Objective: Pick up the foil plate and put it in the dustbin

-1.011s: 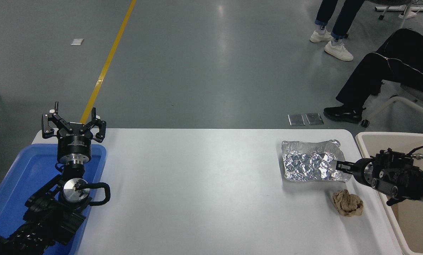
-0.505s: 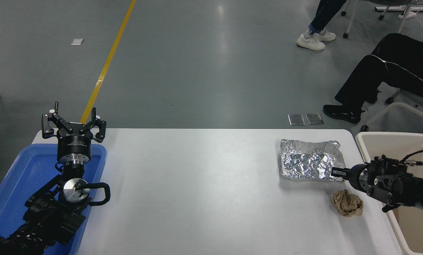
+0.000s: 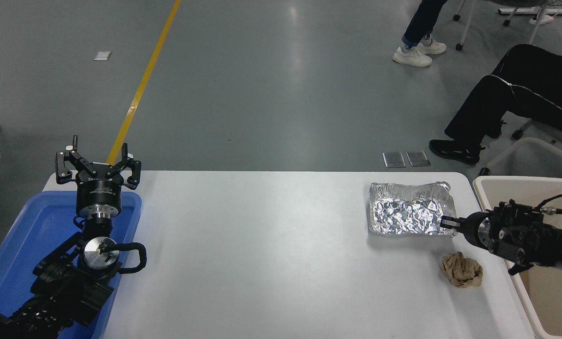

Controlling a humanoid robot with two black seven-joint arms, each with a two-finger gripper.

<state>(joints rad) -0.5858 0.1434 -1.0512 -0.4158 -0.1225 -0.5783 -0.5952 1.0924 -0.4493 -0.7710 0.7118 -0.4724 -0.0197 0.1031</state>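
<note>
The foil plate (image 3: 410, 210), a crinkled silver tray, lies near the table's far right corner. My right gripper (image 3: 445, 222) comes in from the right edge, and its thin fingertips are pinched together on the plate's near right rim. The dustbin (image 3: 497, 181), a beige tub, stands just off the table's right side, under and behind my right arm. My left gripper (image 3: 97, 162) is parked at the lower left, open and empty.
A crumpled brown paper ball (image 3: 461, 269) lies just in front of the plate, below my right gripper. A blue tray (image 3: 8, 245) sits under the left arm. A seated person's legs (image 3: 497, 103) and another person's feet (image 3: 417, 52) are beyond the table's far right.
The right gripper and the plate's gripped corner dipped, then rose a little. The plate has shifted slightly left and away and lies flatter. The person's feet at the top moved left.
</note>
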